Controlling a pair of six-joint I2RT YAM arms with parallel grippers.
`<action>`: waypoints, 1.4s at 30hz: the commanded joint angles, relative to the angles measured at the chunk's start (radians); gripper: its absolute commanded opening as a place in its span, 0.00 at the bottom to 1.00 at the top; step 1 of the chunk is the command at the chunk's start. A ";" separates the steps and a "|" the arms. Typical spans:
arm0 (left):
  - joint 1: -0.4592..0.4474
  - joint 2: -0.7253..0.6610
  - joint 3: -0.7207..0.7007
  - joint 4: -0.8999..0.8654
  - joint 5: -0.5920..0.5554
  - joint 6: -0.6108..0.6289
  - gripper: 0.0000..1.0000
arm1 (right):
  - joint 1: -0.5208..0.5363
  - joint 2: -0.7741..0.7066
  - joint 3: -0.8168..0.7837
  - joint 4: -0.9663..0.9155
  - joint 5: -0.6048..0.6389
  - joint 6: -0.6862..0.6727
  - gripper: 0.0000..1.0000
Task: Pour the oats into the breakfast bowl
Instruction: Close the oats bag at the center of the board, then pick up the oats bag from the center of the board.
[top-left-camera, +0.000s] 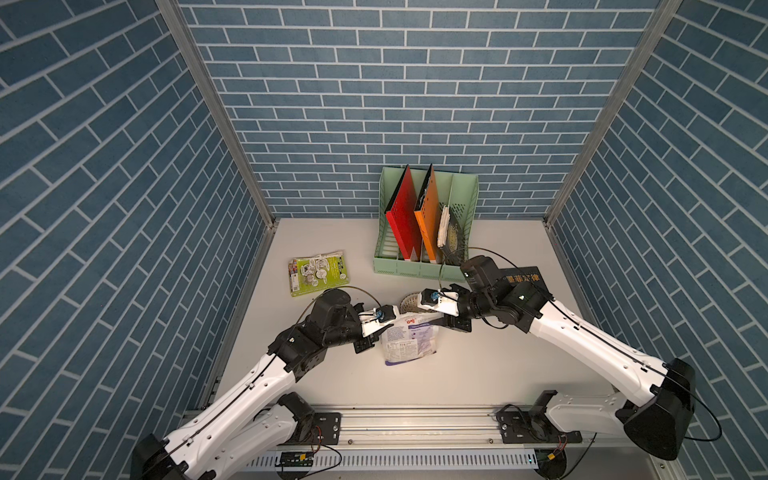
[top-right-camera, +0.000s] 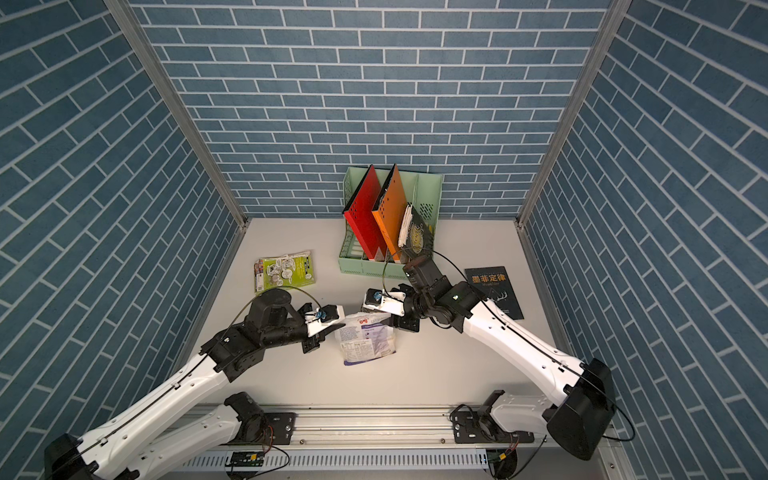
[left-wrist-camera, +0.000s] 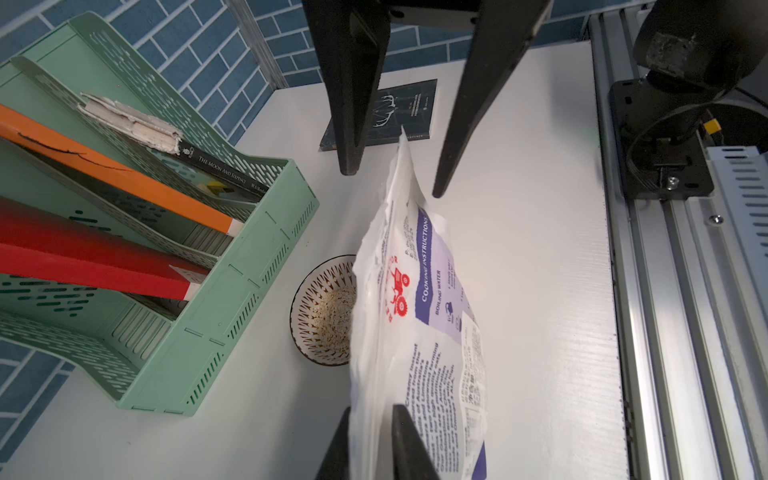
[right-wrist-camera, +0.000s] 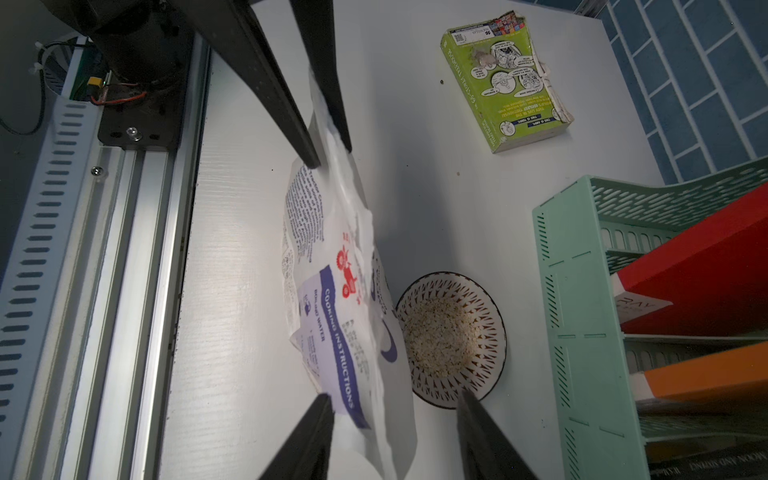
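bimanual bench, top and wrist views; all pos. given re: the file rack (top-left-camera: 399, 268), a mint-green slotted holder at the far edge of the table (top-left-camera: 478, 365).

(a) breakfast bowl (right-wrist-camera: 492, 332): small, round, dark radial pattern inside. it sits on the table just off the rack's open front end, on the robot's side. the oats (right-wrist-camera: 438, 336), pale flakes, lie heaped in the bowl's bottom, below the rim.

(b) pouch (top-left-camera: 409, 340): white w/ red tractor logo and purple "cooking instructions" panel. it is farther from the rack than the bowl and just beside it; contact w/ the rim cannot be told. purple bottom band on the table, crumpled top edge up, running btwn the two grippers.

(c) left gripper (right-wrist-camera: 331, 154): narrow gap, fingers either side of the pouch's top corner toward the rack's left end. whether the pads press the film cannot be told.

(d) right gripper (left-wrist-camera: 394, 183): fingers wide apart, straddling the pouch's other top corner; not clamped, nothing held.

(e) in the rack's slots: red folder (top-left-camera: 405, 220), orange folder (top-left-camera: 430, 224) and worn paperback (left-wrist-camera: 133, 122), all leaning.

(f) green cartoon book (top-left-camera: 318, 272): flat on the table, well off the rack's left side. dark book (top-right-camera: 494, 293): flat, near the rack's right front corner.
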 joint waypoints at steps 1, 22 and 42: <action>0.003 -0.019 0.000 0.023 -0.003 -0.020 0.33 | 0.022 0.030 0.019 0.048 -0.064 0.012 0.55; 0.003 -0.297 -0.096 0.096 -0.166 -0.119 0.68 | 0.048 0.027 0.076 -0.019 -0.088 0.015 0.00; 0.004 -0.316 -0.107 0.245 -0.518 -0.297 1.00 | -0.389 -0.201 0.086 -0.005 0.167 0.204 0.00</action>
